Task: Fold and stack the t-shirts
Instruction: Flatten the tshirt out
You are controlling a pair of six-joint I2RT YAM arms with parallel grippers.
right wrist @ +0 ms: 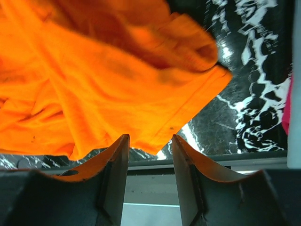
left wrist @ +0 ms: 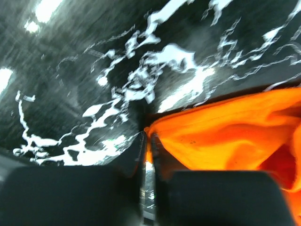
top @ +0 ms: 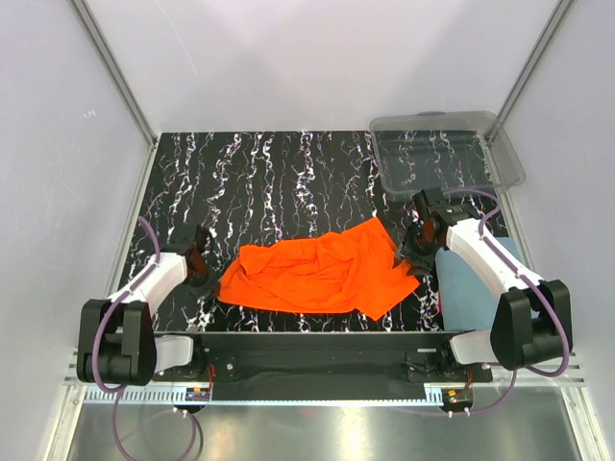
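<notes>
The desk [top: 269, 182] carries the orange shirt [top: 317, 274], crumpled across its near middle and, I'd guess, about to be pulled flat. The blue shirt [top: 459, 293] lies at the right edge under the right arm. The left fingers [left wrist: 140, 153] pinch the orange shirt's left edge (a sliver of cloth shows between them). The right fingers [right wrist: 120, 155] stand half apart at its right hem, gripping nothing.

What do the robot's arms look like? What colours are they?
The left arm and right arm have smooth white shells joined by chunky black joints. A thin purple cable loops along each. The left tool and right tool are black, each with two flat dark fingers.
</notes>
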